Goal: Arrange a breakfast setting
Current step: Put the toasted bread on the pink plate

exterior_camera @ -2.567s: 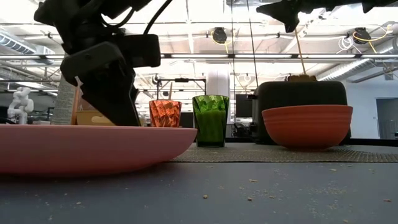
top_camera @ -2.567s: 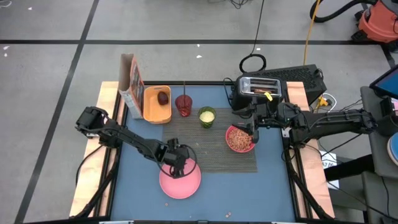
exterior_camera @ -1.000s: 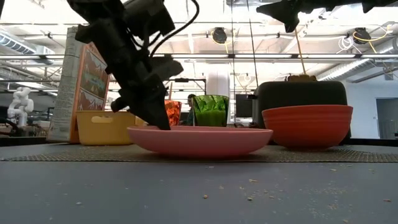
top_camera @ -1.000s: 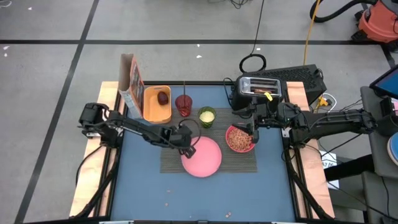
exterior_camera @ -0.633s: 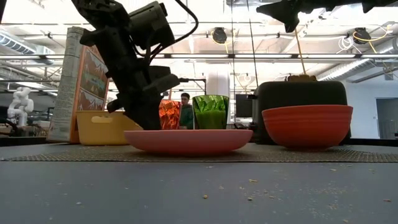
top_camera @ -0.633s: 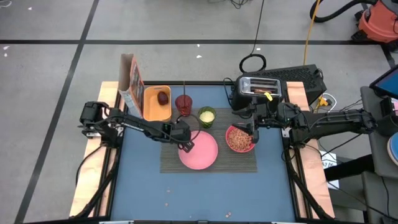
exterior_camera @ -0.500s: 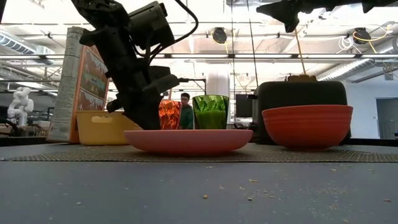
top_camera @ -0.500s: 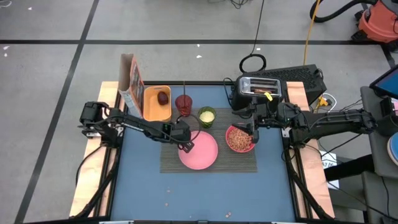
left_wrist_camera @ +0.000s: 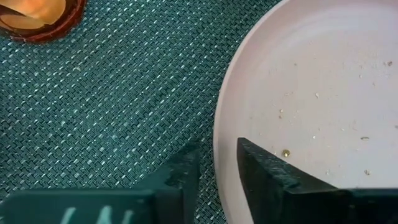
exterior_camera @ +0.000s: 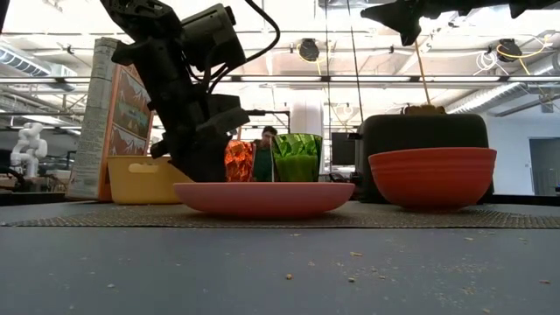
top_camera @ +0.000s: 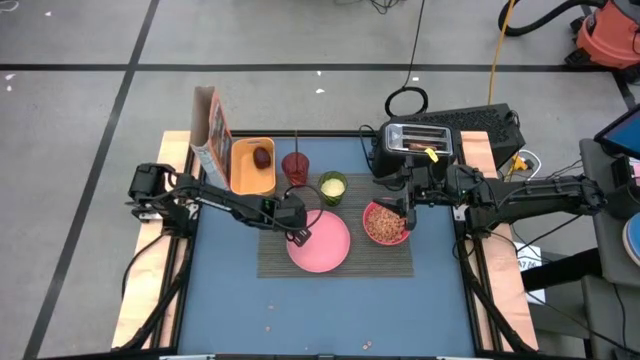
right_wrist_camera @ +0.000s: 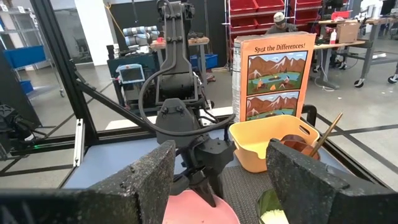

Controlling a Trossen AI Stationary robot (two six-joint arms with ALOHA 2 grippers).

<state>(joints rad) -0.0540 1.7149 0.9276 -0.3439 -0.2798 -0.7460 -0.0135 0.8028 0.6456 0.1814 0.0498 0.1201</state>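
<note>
While the pink plate point(top_camera: 320, 241) sits flat on the dark woven placemat point(top_camera: 380, 258), you can see it's a shallow round thing with a low rim, plain pale pink inside with a few crumbs scattered on it. One finger point(left_wrist_camera: 280, 180) of the left gripper point(top_camera: 298, 234) is over the plate's inside, the other finger is just outside the rim over the mat, so the rim runs right through the gap between them. The jaws are only a little apart and the wrist view shows slivers of space on both sides of the rim, so it doesn't look clamped on anything; it's straddling the edge loosely. From the low view the left arm comes down steeply from above with the wrist angled, fingertips down at the plate's edge.

Just beyond those fingers are the red tumbler point(top_camera: 295, 168) and the green cup point(top_camera: 333, 187). The deeper pink-red bowl point(top_camera: 385, 224) with cereal in it is on the far side of the plate from the fingers, also on the mat.

The right gripper point(top_camera: 408, 200) hangs above the bowl's back edge, jaws parted fairly wide with nothing between them, arm stretched in level from the side
</note>
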